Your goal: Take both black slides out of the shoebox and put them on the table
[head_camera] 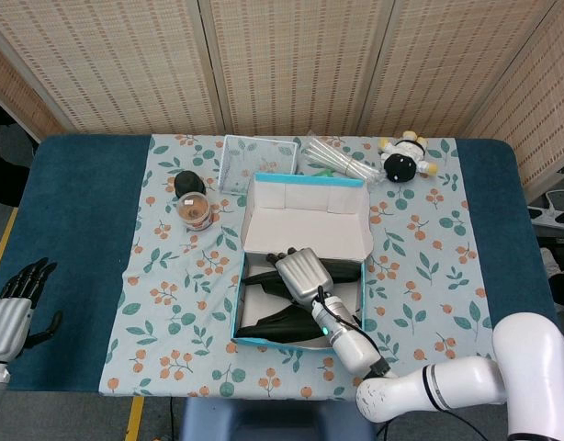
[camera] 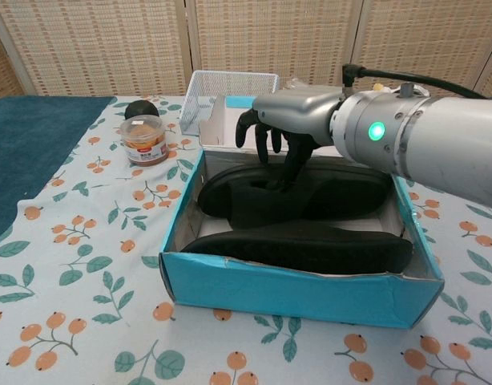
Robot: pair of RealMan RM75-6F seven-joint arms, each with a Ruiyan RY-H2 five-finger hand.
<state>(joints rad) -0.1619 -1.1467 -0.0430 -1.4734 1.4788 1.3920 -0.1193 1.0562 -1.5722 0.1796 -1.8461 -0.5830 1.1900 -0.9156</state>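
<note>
The teal shoebox (head_camera: pixel 238 303) (camera: pixel 294 293) stands open at the middle of the table, its lid upright behind it. Two black slides lie inside: the far slide (camera: pixel 342 196) (head_camera: pixel 344 273) and the near slide (camera: pixel 310 245) (head_camera: pixel 271 326). My right hand (head_camera: pixel 305 273) (camera: pixel 290 120) hangs inside the box over the far slide, fingers pointing down and apart. Its thumb tip touches the slide's strap, and nothing is gripped. My left hand (head_camera: pixel 11 308) shows only in the head view, over the table's left end, fingers spread and holding nothing.
Left of the box are a snack jar (head_camera: pixel 197 212) (camera: pixel 143 140) and a black lid (head_camera: pixel 189 181). A wire basket (head_camera: pixel 254 161) (camera: pixel 230 88), a clear plastic bag (head_camera: pixel 337 161) and a plush toy (head_camera: pixel 404 161) lie behind the box. A floral cloth (head_camera: pixel 163 303) covers the table.
</note>
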